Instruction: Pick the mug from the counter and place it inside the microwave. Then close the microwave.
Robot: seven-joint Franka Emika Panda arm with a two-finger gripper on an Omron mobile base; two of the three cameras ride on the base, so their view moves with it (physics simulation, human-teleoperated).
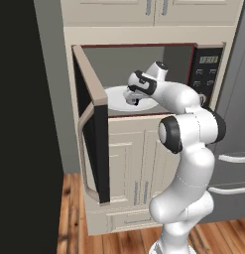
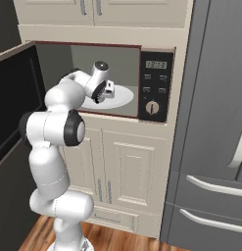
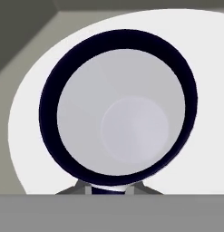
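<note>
One arm reaches into the open microwave (image 1: 144, 79) in the left base view, its pincer (image 1: 132, 98) low over the white turntable (image 1: 116, 96); the tan-framed door (image 1: 91, 129) stands wide.

From the right base view the pincer (image 2: 104, 92) hangs over the turntable (image 2: 120, 95), the mug a small pale shape at the fingers.

The hand view looks straight down into the mug (image 3: 118, 108), dark rim ringed by turntable white (image 3: 208, 90). The pincer is clamped on the mug, probably at its handle. I judge it stiff, light and rather slick.
</note>
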